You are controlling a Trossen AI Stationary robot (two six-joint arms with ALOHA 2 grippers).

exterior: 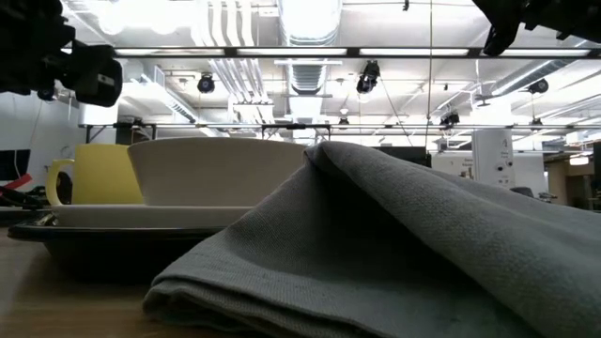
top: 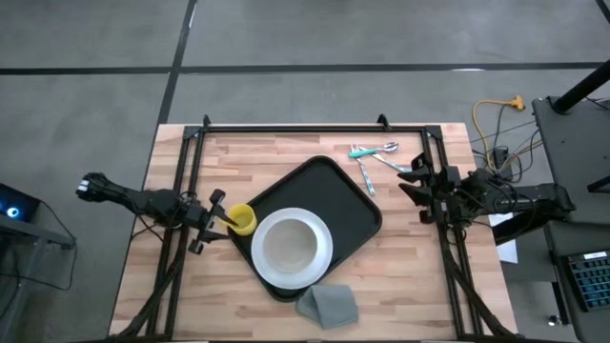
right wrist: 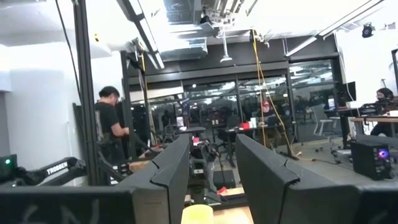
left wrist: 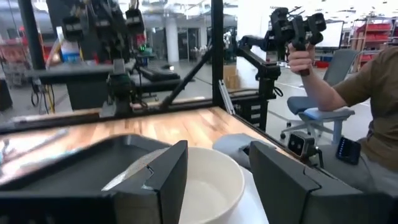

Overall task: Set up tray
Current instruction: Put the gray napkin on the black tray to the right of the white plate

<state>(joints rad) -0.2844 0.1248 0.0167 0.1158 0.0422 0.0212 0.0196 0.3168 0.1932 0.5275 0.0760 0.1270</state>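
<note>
The left gripper (top: 217, 217) hangs at the tray's (top: 329, 181) left edge, fingers part-open, empty, beside the yellow mug (top: 242, 220); the tray lies mid-table, carrying a white bowl (top: 290, 246); the right gripper (top: 412, 179) waits right of the tray, part-open, empty.

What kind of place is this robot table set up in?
Probably a robotics lab or workshop: exposed ceiling ducts overhead, another robot arm beyond the wooden table, and a person at equipment.
</note>
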